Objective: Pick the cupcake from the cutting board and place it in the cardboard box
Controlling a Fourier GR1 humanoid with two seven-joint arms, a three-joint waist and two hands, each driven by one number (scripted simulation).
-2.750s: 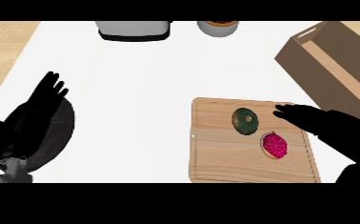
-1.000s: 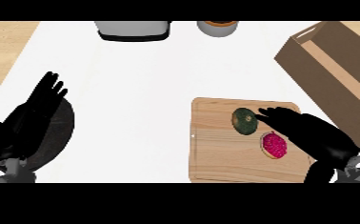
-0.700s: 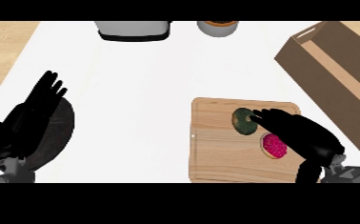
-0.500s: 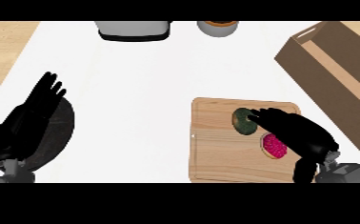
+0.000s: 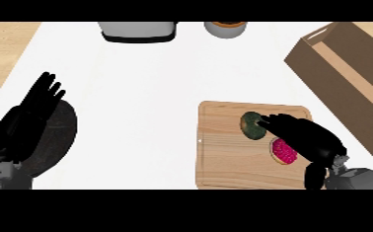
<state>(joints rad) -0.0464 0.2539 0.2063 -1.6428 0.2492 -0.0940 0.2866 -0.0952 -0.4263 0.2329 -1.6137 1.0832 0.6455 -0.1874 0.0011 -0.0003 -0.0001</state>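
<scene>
White counter (image 5: 146, 88), board (image 5: 226, 157) near box (image 5: 335, 63); pink-topped cupcake (image 5: 281, 152) half under right hand (image 5: 310, 137), fingers seemingly relaxed, grasping nothing; left hand (image 5: 33, 112) rests splayed.

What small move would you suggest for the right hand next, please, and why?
Probably lower the right hand and close it round the cupcake: it sits open above the cutting board, partly covering the pink cupcake, fingertips by the green item, nothing held yet.

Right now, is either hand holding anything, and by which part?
Nothing visibly held. Right hand lies over the board between green item and cupcake, fingers extended; left hand rests open at left.
</scene>
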